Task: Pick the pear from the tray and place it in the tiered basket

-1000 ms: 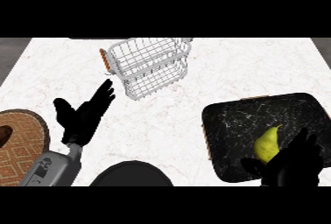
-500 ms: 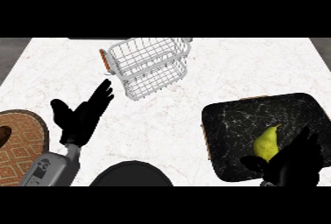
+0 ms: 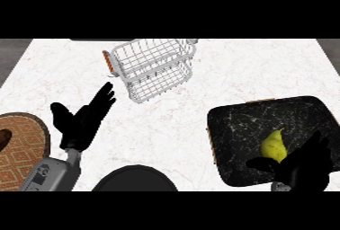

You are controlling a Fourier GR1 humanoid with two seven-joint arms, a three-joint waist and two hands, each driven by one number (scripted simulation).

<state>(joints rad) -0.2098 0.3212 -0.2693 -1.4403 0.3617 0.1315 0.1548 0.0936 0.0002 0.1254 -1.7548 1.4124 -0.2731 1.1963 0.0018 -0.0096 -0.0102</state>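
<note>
A yellow-green pear (image 3: pixel 274 145) lies on the black marbled tray (image 3: pixel 242 121) at the right. My right hand (image 3: pixel 306 164) is over the tray's near right corner, just below and right of the pear, its fingers relaxed and its thumb pointing toward the fruit; nothing is in its hold. The white wire tiered basket (image 3: pixel 153 67) stands at the back centre with an orange handle on its left side. My left hand (image 3: pixel 83 121) rests open on the counter at the left, fingers pointing up toward the basket.
A brown woven round mat or board (image 3: pixel 20 148) sits at the left edge. A black round shape (image 3: pixel 136 179) shows at the bottom centre. White marble counter (image 3: pixel 252 67) stretches between basket and tray.
My right hand has shifted slightly, its thumb spreading from the fingers. The left hand has barely shifted. The pear has turned slightly.
</note>
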